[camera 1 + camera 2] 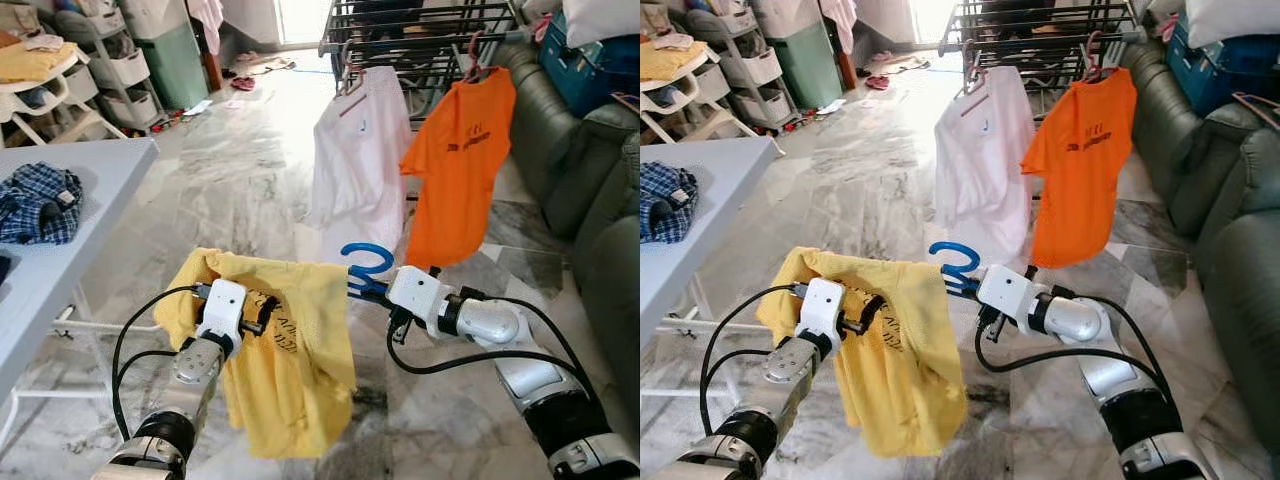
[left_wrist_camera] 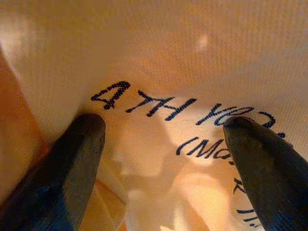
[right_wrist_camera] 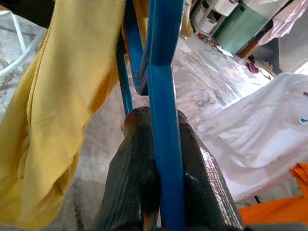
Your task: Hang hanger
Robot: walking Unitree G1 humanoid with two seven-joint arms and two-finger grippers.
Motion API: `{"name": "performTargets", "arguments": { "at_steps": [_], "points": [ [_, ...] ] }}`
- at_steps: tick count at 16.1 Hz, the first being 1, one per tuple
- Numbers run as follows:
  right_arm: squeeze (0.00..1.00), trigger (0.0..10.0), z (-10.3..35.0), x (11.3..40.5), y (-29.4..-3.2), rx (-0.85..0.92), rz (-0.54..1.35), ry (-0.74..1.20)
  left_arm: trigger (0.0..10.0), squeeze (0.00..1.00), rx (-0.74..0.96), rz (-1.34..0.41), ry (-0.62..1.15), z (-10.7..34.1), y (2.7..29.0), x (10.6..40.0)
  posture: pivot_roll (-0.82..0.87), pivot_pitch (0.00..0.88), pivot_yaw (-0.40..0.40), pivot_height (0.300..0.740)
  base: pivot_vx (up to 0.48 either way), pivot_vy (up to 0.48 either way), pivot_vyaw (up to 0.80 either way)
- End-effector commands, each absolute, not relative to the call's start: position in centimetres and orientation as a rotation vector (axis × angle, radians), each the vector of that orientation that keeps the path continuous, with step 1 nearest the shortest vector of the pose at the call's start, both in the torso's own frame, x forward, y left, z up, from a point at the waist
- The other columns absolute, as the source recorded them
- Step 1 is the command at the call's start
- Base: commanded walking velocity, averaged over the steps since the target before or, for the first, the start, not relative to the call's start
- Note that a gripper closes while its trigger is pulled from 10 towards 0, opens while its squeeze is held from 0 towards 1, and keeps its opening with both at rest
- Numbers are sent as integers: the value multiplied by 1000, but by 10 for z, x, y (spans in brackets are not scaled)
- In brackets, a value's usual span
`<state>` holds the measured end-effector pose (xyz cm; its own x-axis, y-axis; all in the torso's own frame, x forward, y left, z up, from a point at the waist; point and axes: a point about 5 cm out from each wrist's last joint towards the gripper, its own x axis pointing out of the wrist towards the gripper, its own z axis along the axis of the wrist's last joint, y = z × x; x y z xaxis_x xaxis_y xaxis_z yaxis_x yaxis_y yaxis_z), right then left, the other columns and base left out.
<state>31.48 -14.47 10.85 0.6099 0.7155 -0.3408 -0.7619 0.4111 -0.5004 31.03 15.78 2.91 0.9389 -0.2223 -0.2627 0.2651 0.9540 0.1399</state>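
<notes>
Far left I see the grey table (image 1: pixel 95 190) with a crumpled blue plaid shirt (image 1: pixel 38 205) on it, and plastic drawers (image 1: pixel 115 60) plus a green bin (image 1: pixel 180 60) behind. Marble floor (image 1: pixel 240 180) ahead has small clutter near the doorway.

My left claw (image 1: pixel 262 322) is pressed against the front of the yellow T-shirt (image 1: pixel 290 370); the wrist view shows the two black fingers (image 2: pixel 62 173) spread apart against the printed fabric, dark lettering between them, gripping nothing that I can see.

The yellow T-shirt hangs draped on the blue hanger (image 1: pixel 368 262), bunched at the left shoulder, held in the air between my arms, low over the floor. Hook curls up, free, just left of my right wrist.

My right claw (image 1: pixel 372 287) is clamped on the blue hanger; the wrist view shows both fingers (image 3: pixel 130 192) squeezed tight against the blue bar (image 3: pixel 166 144), yellow cloth beside.

Beyond, well apart from the hanger, the black drying rack (image 1: pixel 420 40) carries a white shirt (image 1: pixel 360 170) and an orange shirt (image 1: pixel 455 170), side by side on their own hangers. They stand between me and the rack rails. Far right a dark green sofa (image 1: pixel 590 190), a blue box (image 1: pixel 590 65) on top.
</notes>
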Motion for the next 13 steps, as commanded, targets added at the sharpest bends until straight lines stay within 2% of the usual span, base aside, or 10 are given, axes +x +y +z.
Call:
{"name": "performTargets", "arguments": {
  "at_steps": [1, 5, 6, 9, 11, 12, 13],
  "points": [
    [0, 0, 123, 321, -146, -670, 887, 21, 10000, 0, 162, -288, 268, 23, 159, 303, -229, 14, 139, 740, 0, 0, 0],
    [0, 0, 128, 332, -148, -690, 819, 8, 10000, 0, 161, -371, 272, 12, 158, 284, -210, 13, 136, 740, 0, 0, 0],
    [0, 0, 129, 333, -147, -689, 812, 8, 10000, 1000, 143, -337, 265, 12, 163, 282, -204, 13, 134, 740, 0, 0, 0],
    [0, 0, 128, 333, -142, -685, 822, 4, 10000, 1000, 156, -173, 168, 25, 180, 288, -199, 11, 131, 740, 0, 0, 0],
    [0, 0, 128, 333, -140, -682, 833, 0, 10000, 1000, 166, -153, 170, 26, 181, 290, -202, 11, 132, 740, 0, 0, 0],
    [0, 0, 129, 331, -138, -676, 853, -6, 10000, 365, 169, -139, 178, 26, 181, 293, -205, 11, 132, 740, 0, 0, 0],
    [0, 0, 129, 330, -137, -670, 862, -7, 10000, 0, 167, -140, 185, 25, 179, 294, -207, 10, 133, 740, 0, 0, 0]
  ]
}}
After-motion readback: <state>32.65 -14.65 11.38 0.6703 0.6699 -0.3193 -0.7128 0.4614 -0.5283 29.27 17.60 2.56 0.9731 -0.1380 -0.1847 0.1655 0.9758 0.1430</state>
